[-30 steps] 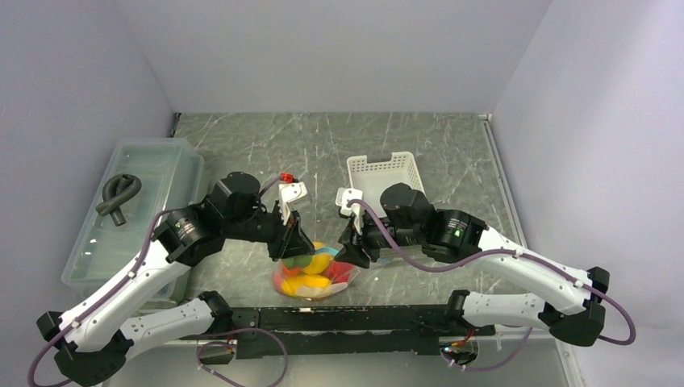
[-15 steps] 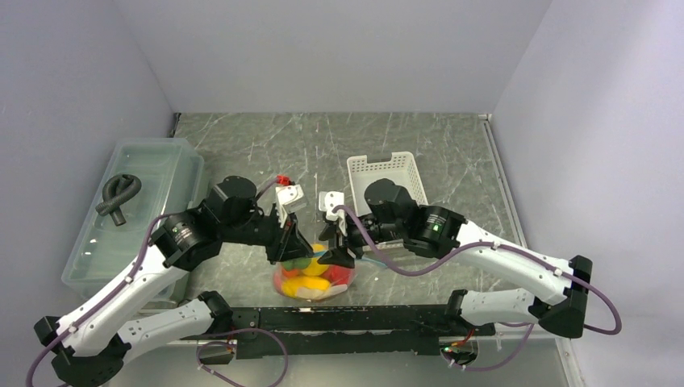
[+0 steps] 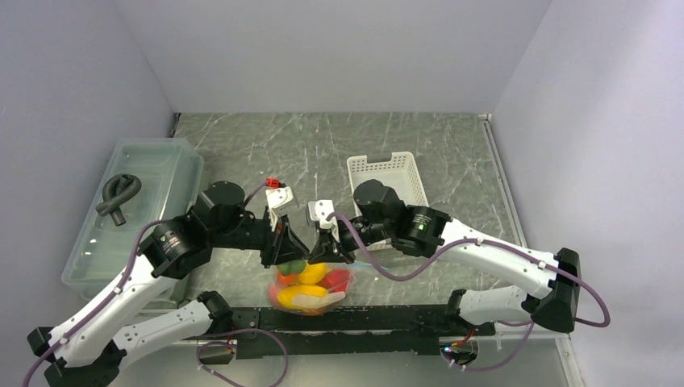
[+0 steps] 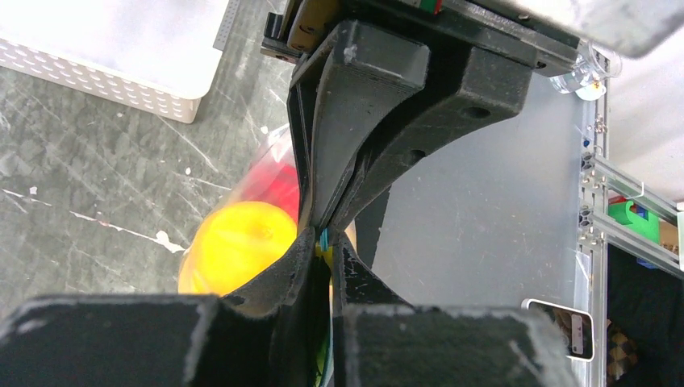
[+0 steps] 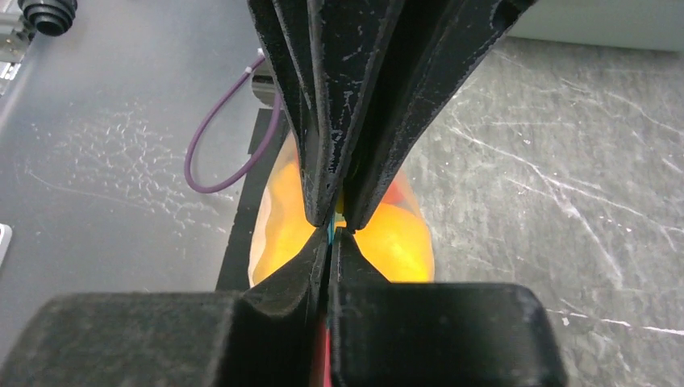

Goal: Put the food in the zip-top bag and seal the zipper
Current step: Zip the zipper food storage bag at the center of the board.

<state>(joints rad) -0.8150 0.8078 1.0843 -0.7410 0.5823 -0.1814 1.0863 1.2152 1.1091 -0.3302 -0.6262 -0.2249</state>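
Twice pinched the zipper (image 5: 331,231), with left claw (image 3: 283,249) and right claw (image 3: 330,247) both clamped narrow on it, tip to tip. Held the zip-top bag (image 3: 309,297), food (image 3: 313,273) inside, just in front of the basket (image 3: 387,168). Judged sealing underway; next, needed pressing along the strip.
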